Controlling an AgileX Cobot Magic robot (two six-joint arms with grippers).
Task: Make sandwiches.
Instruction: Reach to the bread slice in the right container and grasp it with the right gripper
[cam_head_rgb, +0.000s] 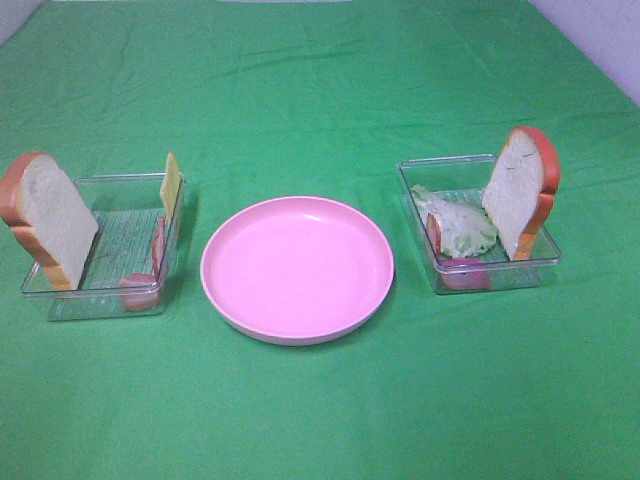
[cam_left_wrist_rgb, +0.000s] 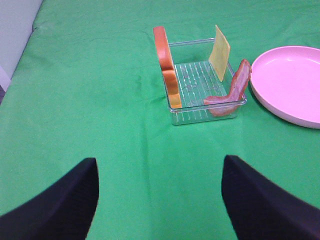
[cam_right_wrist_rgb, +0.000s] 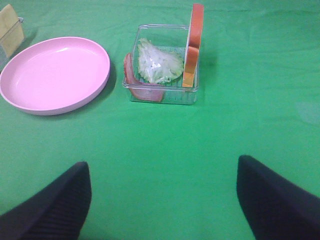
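Observation:
No sandwiches are in view, only loose toy parts. In the left clear tray (cam_head_rgb: 100, 300) a bread slice (cam_head_rgb: 45, 215) stands upright, with a yellow cheese slice (cam_head_rgb: 171, 185) and bacon (cam_head_rgb: 158, 245). The right tray (cam_head_rgb: 500, 270) holds another upright bread slice (cam_head_rgb: 520, 190), lettuce (cam_head_rgb: 460, 225) and ham (cam_head_rgb: 437, 232). My left gripper (cam_left_wrist_rgb: 160, 200) is open and empty, well short of its tray (cam_left_wrist_rgb: 200, 112). My right gripper (cam_right_wrist_rgb: 162, 205) is also open and empty, back from the lettuce (cam_right_wrist_rgb: 157, 62). Neither arm shows in the high view.
A round pink plate (cam_head_rgb: 297, 268) sits empty between the two trays on the green cloth (cam_head_rgb: 320, 420). A pale wall edge shows at the back corners of the table.

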